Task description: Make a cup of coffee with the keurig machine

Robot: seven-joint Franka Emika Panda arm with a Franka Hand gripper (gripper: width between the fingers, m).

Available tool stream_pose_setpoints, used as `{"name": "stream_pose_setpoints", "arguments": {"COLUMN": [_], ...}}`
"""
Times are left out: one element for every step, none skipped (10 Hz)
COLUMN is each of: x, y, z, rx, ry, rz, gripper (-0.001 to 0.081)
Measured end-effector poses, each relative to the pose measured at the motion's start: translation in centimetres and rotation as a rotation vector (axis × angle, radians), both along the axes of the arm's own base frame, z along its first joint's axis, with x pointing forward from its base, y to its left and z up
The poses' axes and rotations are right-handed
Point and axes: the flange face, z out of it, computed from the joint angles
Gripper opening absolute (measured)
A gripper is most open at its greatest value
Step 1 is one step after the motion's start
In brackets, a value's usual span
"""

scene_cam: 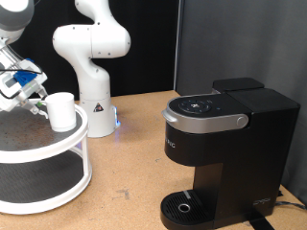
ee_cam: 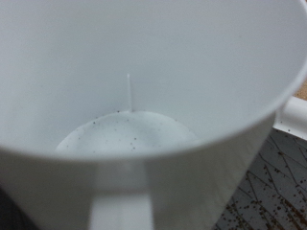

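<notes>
At the left edge of the exterior view, the gripper (scene_cam: pixel 40 103) sits against the cup (scene_cam: pixel 63 111), which stands on the top tier of a white round two-tier stand (scene_cam: pixel 58 151). Whether its fingers are spread or pinching the rim cannot be told from here. The wrist view is filled by the cup (ee_cam: pixel 144 86) seen from just above, its white inside speckled with small dark grains at the bottom. The keurig machine (scene_cam: pixel 223 153) stands at the lower right of the exterior view, lid down, well apart from the cup. A white robot base (scene_cam: pixel 93 57) rises at the upper middle-left, behind the stand
</notes>
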Motion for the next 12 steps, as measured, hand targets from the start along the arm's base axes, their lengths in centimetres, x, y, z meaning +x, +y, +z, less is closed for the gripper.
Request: {"name": "stream_pose_setpoints", "arguments": {"x": [-0.1, -0.1, -0.1, -0.1, 0.0, 0.0, 0.0, 0.1, 0.2, 0.5, 0.8, 1.2], "y": [-0.1, -0.1, -0.1, -0.1, -0.1, -0.1, -0.1, -0.1, -0.2, -0.1, -0.1, -0.1], "z": [0.0, 0.0, 0.0, 0.0, 0.0, 0.0, 0.0, 0.2, 0.5, 1.1, 2.0, 3.1], "rx": [0.003, 0.004, 0.006, 0.009, 0.011, 0.013, 0.014, 0.017, 0.028, 0.053, 0.081, 0.103], "ry": [-0.003, -0.004, -0.005, -0.007, -0.009, -0.011, -0.011, -0.009, -0.002, 0.006, 0.012, 0.014], "rz": [-0.003, -0.005, -0.007, -0.011, -0.014, -0.017, -0.021, -0.029, -0.041, -0.054, -0.065, -0.073], "gripper": [0.0516, 0.0516, 0.0332, 0.0189, 0.0189, 0.0072, 0.0072, 0.0072, 0.0072, 0.0072, 0.0072, 0.0072]}}
